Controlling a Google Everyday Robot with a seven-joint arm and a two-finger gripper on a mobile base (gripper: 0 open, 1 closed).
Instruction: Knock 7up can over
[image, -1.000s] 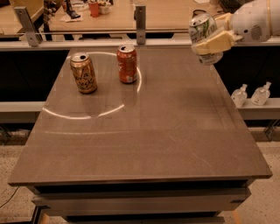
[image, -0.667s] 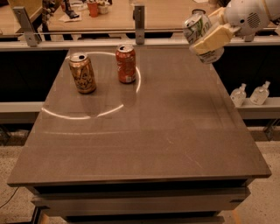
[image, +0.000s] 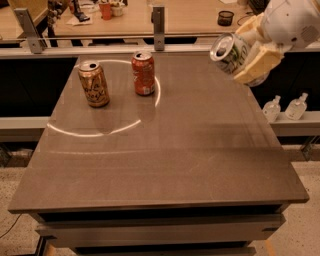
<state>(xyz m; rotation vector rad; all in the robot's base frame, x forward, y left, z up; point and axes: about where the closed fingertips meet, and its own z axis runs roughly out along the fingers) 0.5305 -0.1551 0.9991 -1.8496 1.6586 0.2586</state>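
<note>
Here, the gripper (image: 243, 53) is hanging at the top right, above the far right edge of the table (image: 165, 160), its tan fingers (image: 256, 62) clamping the 7up can (image: 227, 50) between them. The can is sitting tilted in that grasp, off the surface, its silver top facing left. Well to the gripper's left, the red can (image: 143, 73) and, beyond it, the gold-brown can (image: 93, 83) are standing upright.
</note>
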